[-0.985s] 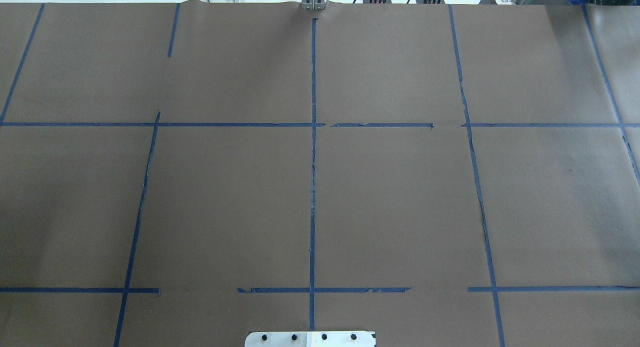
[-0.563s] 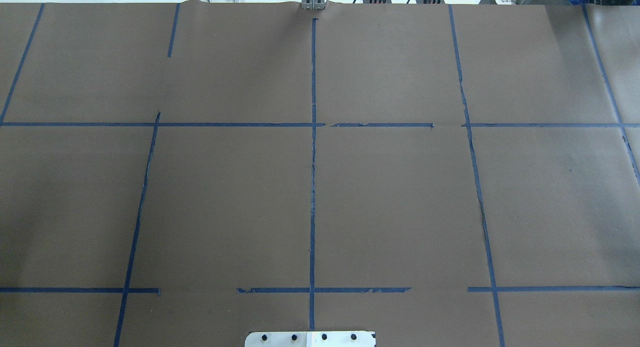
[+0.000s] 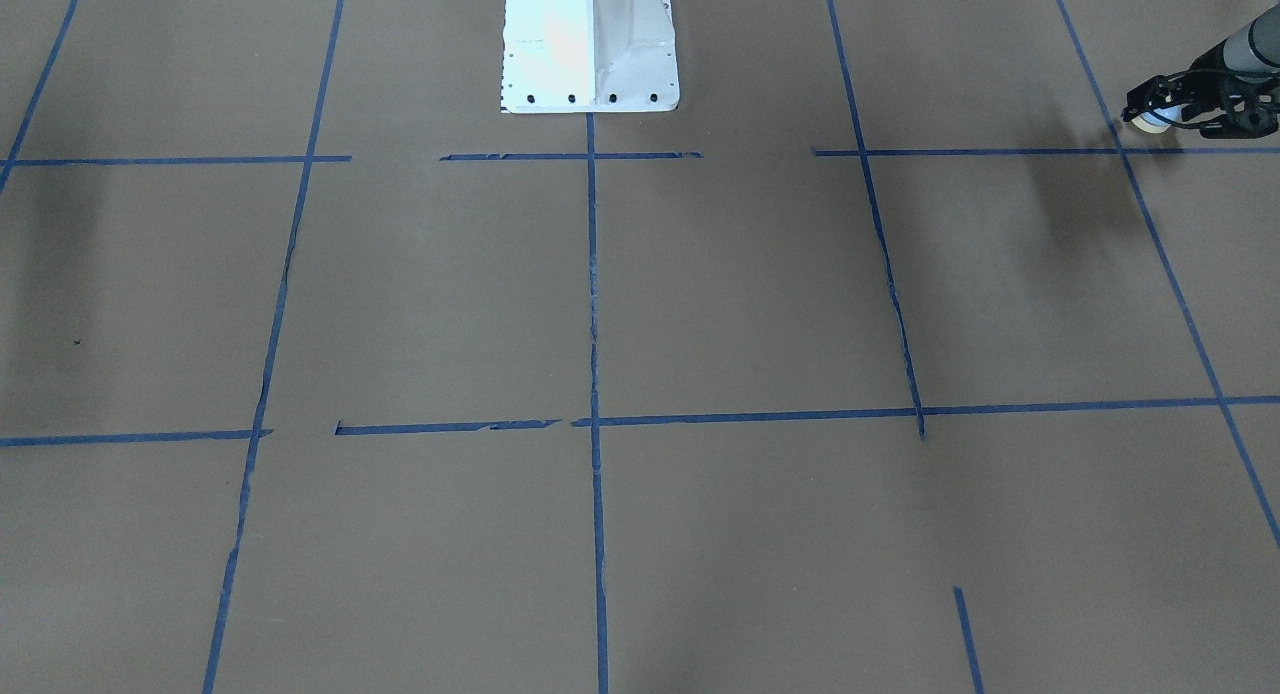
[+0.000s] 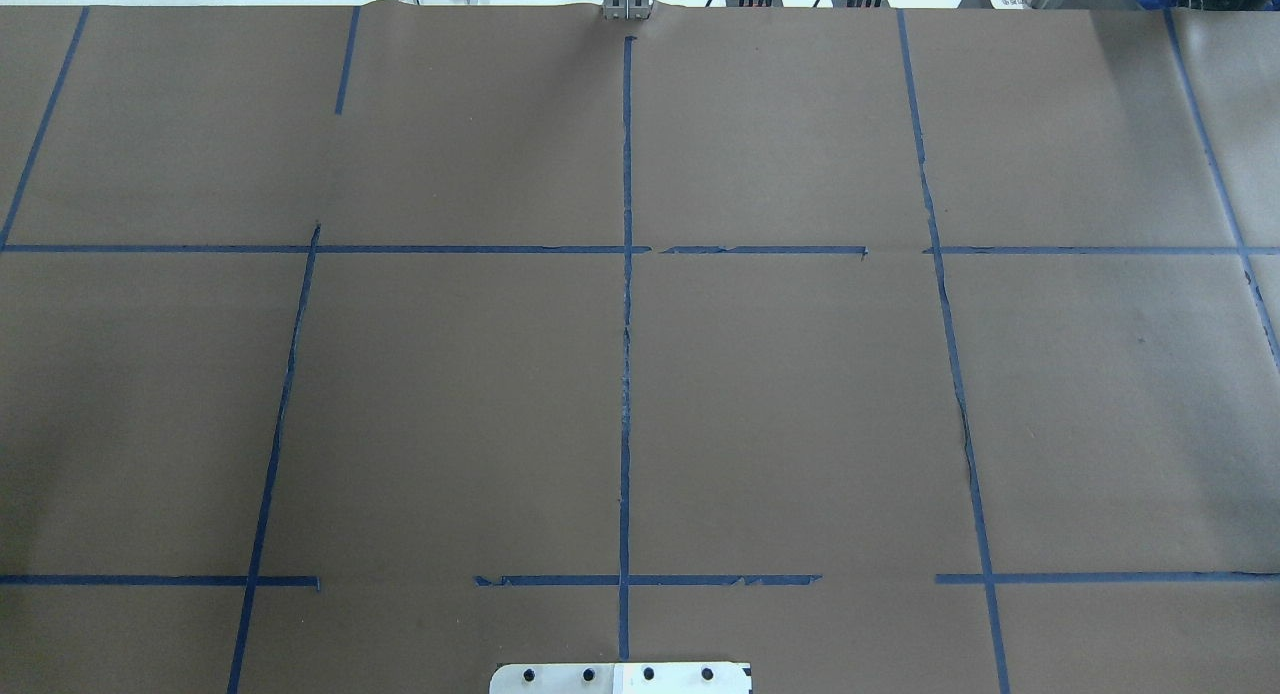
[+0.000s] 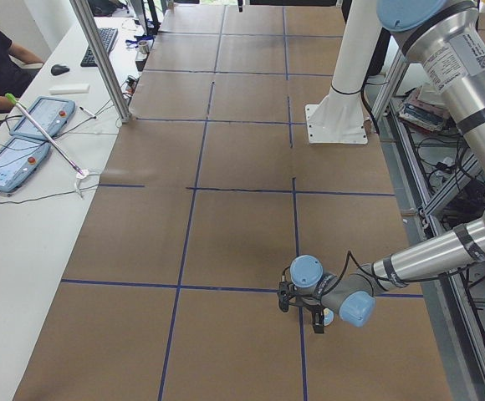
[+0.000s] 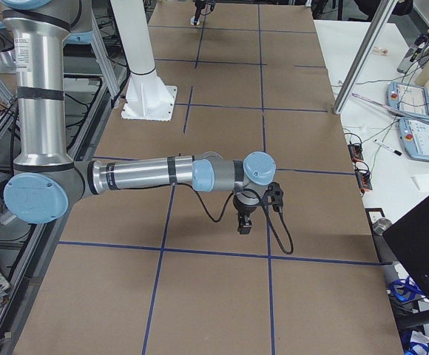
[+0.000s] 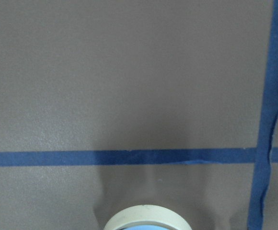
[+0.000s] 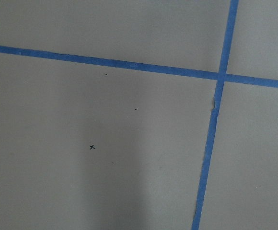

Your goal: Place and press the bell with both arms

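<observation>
Between the open fingers of the left gripper (image 3: 1146,113): the bell (image 3: 1153,122) — small, light-blue dome on a cream round base. Low down at the brown paper table (image 3: 750,294), far out toward its left end and just beside a crossing of blue tape lines (image 3: 590,274). Unclear whether touching the paper. Right gripper (image 6: 244,226) pointing down over the right end — wide open. White pedestal (image 3: 590,44) mid-table; tablets (image 5: 40,117) on the far white desk.
</observation>
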You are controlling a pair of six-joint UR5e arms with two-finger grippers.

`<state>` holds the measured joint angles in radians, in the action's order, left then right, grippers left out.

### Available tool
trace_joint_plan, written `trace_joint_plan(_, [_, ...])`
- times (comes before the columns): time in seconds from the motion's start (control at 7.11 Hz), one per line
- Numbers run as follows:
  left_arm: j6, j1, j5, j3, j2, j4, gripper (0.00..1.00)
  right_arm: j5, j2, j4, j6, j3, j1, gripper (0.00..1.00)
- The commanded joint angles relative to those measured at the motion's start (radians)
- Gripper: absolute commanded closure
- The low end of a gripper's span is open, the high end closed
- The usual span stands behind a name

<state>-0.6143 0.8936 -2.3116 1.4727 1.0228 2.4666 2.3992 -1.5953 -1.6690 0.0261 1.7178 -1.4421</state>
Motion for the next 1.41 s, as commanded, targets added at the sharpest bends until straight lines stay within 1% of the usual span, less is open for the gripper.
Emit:
trace_joint_plan(0.0, [-0.019, -0.001, 0.0, -0.005, -0.001, 0.002, 0.36, 0.0, 0.0, 0.0, -0.002, 0.006, 0.0, 0.0])
trace_joint_plan(0.14, [-0.054, -0.001, -0.009, -0.003, -0.001, 0.026, 0.72, 0.0, 0.0, 0.0, -0.002, 0.012, 0.0, 0.0])
trace_joint_plan(0.28, [-0.171, 0.001, -0.081, -0.002, -0.007, 0.173, 0.94, 0.0, -0.003, 0.0, -0.002, 0.017, 0.0, 0.0])
trace_joint_plan(0.42, [-0.318, -0.001, -0.086, 0.053, -0.001, 0.245, 0.99, 0.0, -0.006, 0.0, -0.002, 0.022, 0.0, 0.0])
trace_joint_plan(0.56, [-0.387, -0.001, -0.094, 0.163, 0.003, 0.245, 0.99, 0.0, -0.006, 0.0, -0.002, 0.022, 0.0, 0.0])
trace_joint_plan(0.7, [-0.478, -0.002, -0.095, 0.241, 0.058, 0.242, 0.99, 0.0, -0.006, 0.0, -0.005, 0.02, 0.0, 0.0])
trace_joint_plan(0.84, [-0.622, -0.011, -0.095, 0.271, 0.165, 0.242, 0.99, 0.0, -0.006, 0.0, -0.008, 0.02, 0.008, 0.0])
trace_joint_plan(0.99, [-0.728, -0.036, -0.094, 0.271, 0.297, 0.232, 0.99, -0.002, -0.003, 0.0, -0.008, 0.02, 0.012, 0.0])
trace_joint_plan(1.13, [-0.787, -0.05, -0.094, 0.274, 0.401, 0.182, 0.99, -0.002, -0.002, 0.0, -0.008, 0.02, 0.012, 0.0])
trace_joint_plan(1.27, [-0.794, -0.05, -0.094, 0.274, 0.484, 0.132, 0.99, -0.003, -0.002, 0.0, -0.008, 0.02, 0.014, 0.0])
